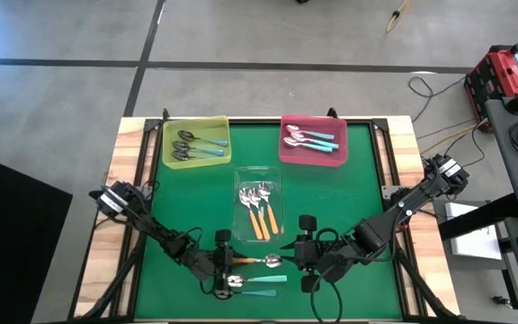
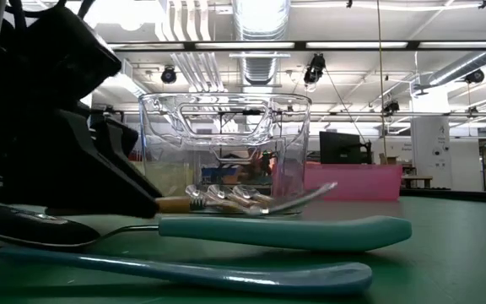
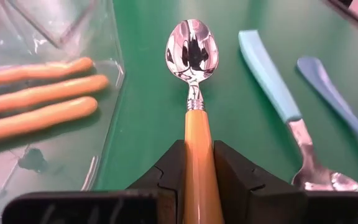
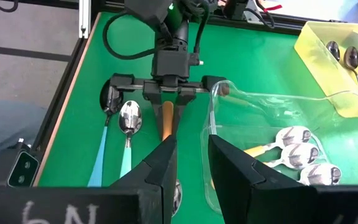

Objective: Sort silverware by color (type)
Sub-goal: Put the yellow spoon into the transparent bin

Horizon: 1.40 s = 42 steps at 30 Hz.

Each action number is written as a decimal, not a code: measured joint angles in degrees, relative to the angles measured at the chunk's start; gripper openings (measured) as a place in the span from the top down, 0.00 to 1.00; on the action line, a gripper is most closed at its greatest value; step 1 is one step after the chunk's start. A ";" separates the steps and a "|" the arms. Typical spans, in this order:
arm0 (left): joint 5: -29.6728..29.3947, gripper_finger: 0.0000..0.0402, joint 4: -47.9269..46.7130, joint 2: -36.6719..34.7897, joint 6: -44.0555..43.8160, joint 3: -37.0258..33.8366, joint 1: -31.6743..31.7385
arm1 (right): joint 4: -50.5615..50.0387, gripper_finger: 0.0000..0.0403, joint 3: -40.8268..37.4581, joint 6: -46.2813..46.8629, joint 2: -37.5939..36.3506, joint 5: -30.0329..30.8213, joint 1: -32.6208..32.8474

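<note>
Grasping an orange-handled spoon (image 3: pixel 193 112), the left hand (image 1: pixel 226 262) sits between the clear tray (image 1: pixel 244 184) and two teal spoons (image 1: pixel 263 284).

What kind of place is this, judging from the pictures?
Probably a robotics lab or workshop, not a kitchen. The green table stands on a bare concrete floor. The low view shows exposed ceiling ducts, strip lights and a monitor behind. Cables and a red case lie beside the table.

My two arms (image 1: pixel 165 236) are dark and jointed, with black cables looped along them and blocky black fingers (image 3: pixel 166 174).
</note>
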 joint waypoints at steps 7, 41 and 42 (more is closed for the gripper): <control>-1.75 0.89 0.39 -2.04 1.44 0.02 -1.31 | 0.36 0.79 0.00 1.08 0.00 -0.02 0.00; -56.62 0.89 -30.83 -27.26 25.23 10.99 -9.59 | 0.35 0.80 8.54 9.68 0.00 11.22 -0.03; -55.87 0.89 -30.53 -28.04 25.50 10.93 -9.06 | 0.33 0.80 8.52 11.30 0.11 13.91 -0.26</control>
